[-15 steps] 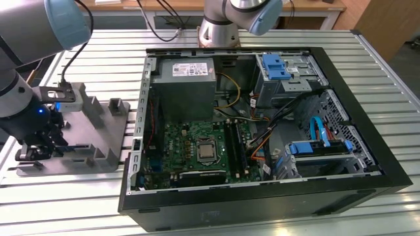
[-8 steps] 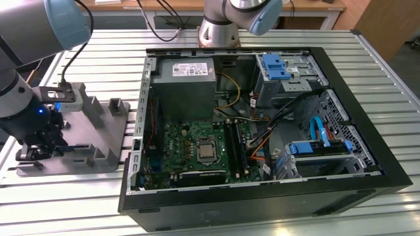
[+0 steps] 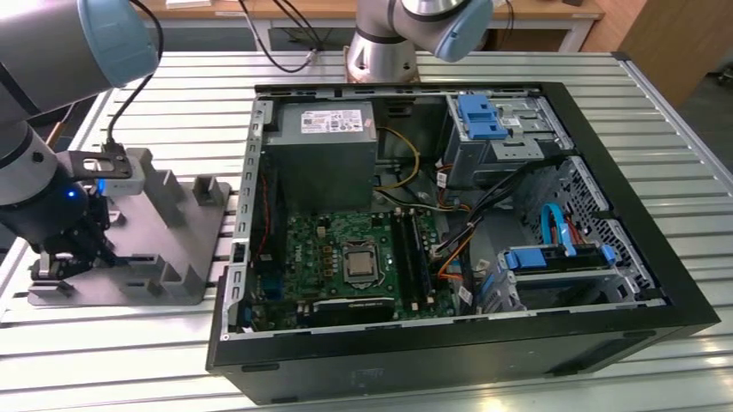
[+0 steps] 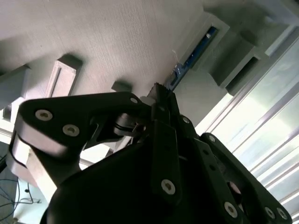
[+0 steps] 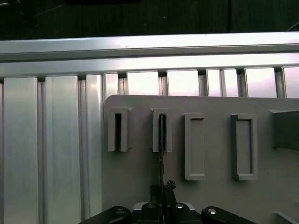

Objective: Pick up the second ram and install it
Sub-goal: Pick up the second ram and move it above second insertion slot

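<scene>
Desk (image 3: 693, 249): slatted metal, carrying an open computer case (image 3: 458, 365) with its motherboard exposed, and a holder beside it on the exterior view's left.
Arm (image 3: 34, 163): comes in from the exterior view's left edge, wrist turned downward over the near left part of the holder.
Grey block (image 3: 195, 227): flat base with upright slotted posts, just beside the case wall.
End effector (image 4: 161, 95): low over the block, fingers drawn narrow and pinched on the near end of the stick in both wrist views.
Second ram (image 4: 192, 57): dark blue stick on edge, its far end seated in a slotted post (image 5: 161, 135), its near end between the fingertips.
</scene>
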Controlling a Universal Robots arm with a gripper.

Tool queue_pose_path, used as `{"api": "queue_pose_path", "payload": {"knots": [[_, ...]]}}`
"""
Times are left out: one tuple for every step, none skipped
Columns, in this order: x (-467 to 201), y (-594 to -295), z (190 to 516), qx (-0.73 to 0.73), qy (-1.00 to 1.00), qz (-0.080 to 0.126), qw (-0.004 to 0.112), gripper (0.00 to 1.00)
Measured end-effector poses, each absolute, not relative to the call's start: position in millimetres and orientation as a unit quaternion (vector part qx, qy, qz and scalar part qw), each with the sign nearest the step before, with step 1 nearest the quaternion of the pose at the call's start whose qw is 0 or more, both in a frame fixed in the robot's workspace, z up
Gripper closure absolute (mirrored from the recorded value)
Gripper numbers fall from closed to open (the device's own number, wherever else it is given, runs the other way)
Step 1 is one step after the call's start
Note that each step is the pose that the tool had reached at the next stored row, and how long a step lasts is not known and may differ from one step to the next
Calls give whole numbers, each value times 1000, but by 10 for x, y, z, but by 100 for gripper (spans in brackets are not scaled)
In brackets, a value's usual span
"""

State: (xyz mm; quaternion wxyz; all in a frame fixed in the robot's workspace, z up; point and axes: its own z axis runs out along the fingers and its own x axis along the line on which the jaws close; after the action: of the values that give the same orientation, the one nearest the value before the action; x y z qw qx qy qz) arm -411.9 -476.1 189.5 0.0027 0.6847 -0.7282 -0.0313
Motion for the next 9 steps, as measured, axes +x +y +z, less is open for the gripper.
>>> {"api": "queue_pose_path", "payload": {"knots": [[-4119, -4761, 1895, 685, -728, -31, 3, 86], [-4119, -4761, 1894, 685, -728, -31, 3, 86], [-4119, -4761, 1894, 685, -728, -31, 3, 86], [-4119, -4761, 1893, 685, -728, -31, 3, 86], [-4119, -4761, 1893, 685, -728, -31, 3, 86], [-4119, -4761, 1893, 685, -728, -31, 3, 86], [-4119, -4761, 1893, 685, -728, -31, 3, 86], [-4119, -4761, 1893, 685, -728, -31, 3, 86], [-4119, -4761, 1893, 685, -728, -31, 3, 86]]}}
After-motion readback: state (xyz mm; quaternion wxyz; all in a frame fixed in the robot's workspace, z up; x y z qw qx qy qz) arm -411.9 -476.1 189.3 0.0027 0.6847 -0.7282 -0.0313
